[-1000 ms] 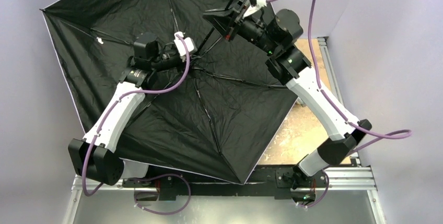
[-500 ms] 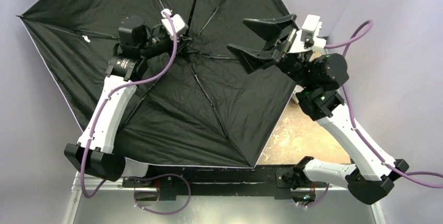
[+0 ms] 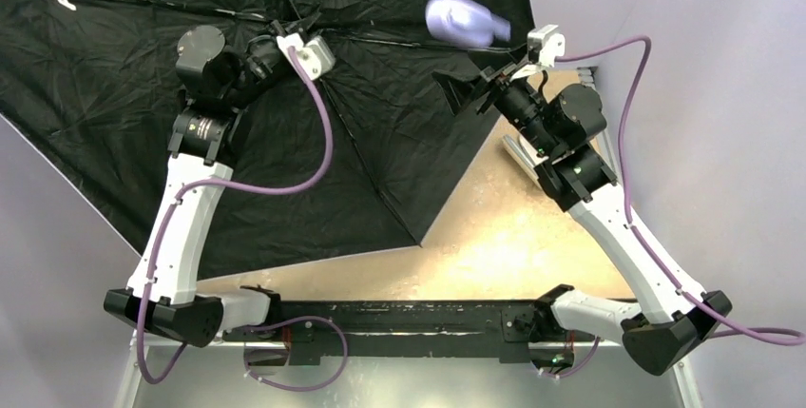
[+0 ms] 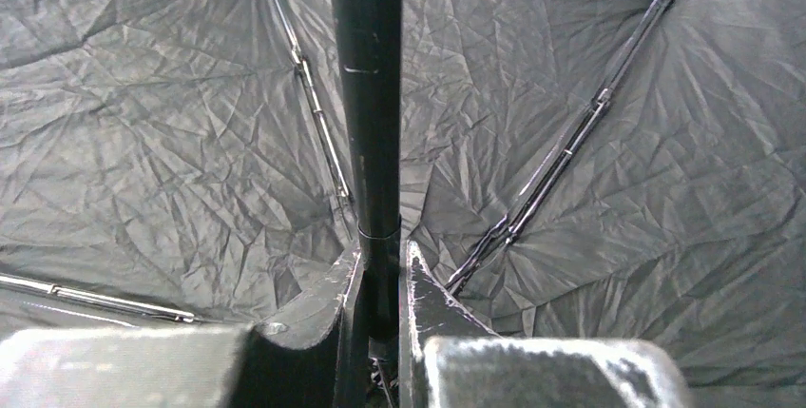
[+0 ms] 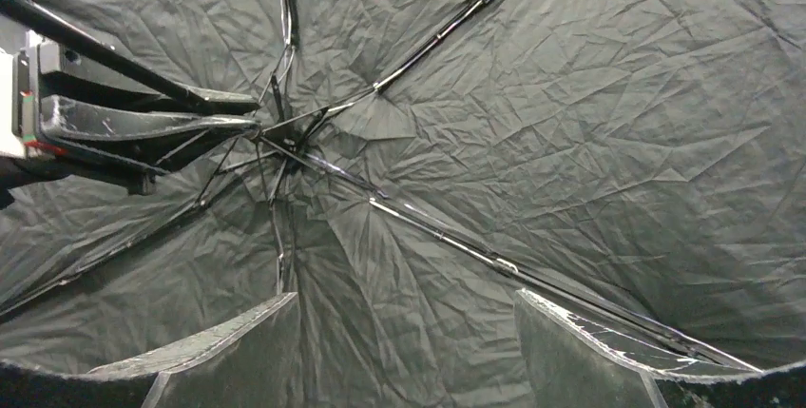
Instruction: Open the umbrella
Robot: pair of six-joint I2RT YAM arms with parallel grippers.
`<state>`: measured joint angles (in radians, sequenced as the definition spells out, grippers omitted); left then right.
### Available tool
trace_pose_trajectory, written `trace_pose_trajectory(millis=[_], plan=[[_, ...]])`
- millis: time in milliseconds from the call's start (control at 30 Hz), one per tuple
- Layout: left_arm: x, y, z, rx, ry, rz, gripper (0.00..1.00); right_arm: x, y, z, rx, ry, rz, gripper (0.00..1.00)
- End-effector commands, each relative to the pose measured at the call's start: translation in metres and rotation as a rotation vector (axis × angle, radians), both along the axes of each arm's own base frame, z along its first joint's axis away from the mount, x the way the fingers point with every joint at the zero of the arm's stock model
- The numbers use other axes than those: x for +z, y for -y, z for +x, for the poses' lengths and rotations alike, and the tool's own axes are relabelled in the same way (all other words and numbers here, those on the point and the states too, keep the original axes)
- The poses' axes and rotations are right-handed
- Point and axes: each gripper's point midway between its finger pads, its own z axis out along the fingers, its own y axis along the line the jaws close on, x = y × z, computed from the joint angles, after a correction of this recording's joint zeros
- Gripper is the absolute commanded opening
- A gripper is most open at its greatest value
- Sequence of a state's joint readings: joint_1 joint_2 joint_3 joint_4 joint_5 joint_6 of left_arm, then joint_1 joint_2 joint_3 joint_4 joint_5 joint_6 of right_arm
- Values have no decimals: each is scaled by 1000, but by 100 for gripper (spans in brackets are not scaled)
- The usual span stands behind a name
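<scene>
The umbrella [image 3: 361,142] is spread open, its black lining and thin ribs facing the camera across the upper left of the top view. My left gripper [image 3: 278,31] is shut on its black shaft [image 4: 373,123] close to the hub; in the left wrist view both fingers [image 4: 428,299] press against the shaft, with the left gripper [image 4: 382,265] pointing at the lining. The pale lavender-grey handle [image 3: 464,20] shows blurred, just above my right gripper [image 3: 464,92]. The right gripper [image 5: 404,351] is open and holds nothing, facing the lining and the hub [image 5: 280,132].
Bare beige tabletop [image 3: 513,227] shows below and right of the canopy. The black rail [image 3: 409,318] with both arm bases runs along the near edge. A metal frame edge [image 3: 518,153] sits behind the right arm. Lavender walls surround the table.
My right gripper opened, let go of the shaft and drew back. The left arm swung the open umbrella up and to the left, uncovering more tabletop.
</scene>
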<state>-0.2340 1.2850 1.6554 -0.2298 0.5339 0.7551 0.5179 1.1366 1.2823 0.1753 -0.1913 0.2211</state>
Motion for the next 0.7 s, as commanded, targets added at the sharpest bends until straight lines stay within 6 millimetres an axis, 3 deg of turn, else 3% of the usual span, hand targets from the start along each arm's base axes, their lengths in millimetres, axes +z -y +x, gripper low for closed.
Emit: trace_pose_trajectory(millis=[0,133,300,533,600,667], plan=[[58,-10,-23,46,399,137,0,10,6,-10,-4,13,17,83],[63,-8,-29,62,569,292,0,16,1,-19,44,22,-27,84],[52,-6,-26,88,701,474,0,14,-10,-31,132,2,-125,92],[51,-5,-29,102,822,601,0,6,-8,-18,97,-166,-213,97],[47,-2,-30,92,863,651,0,15,-18,-28,181,-151,-257,97],[45,1,-30,85,906,697,0,29,-34,-56,364,-96,-294,96]])
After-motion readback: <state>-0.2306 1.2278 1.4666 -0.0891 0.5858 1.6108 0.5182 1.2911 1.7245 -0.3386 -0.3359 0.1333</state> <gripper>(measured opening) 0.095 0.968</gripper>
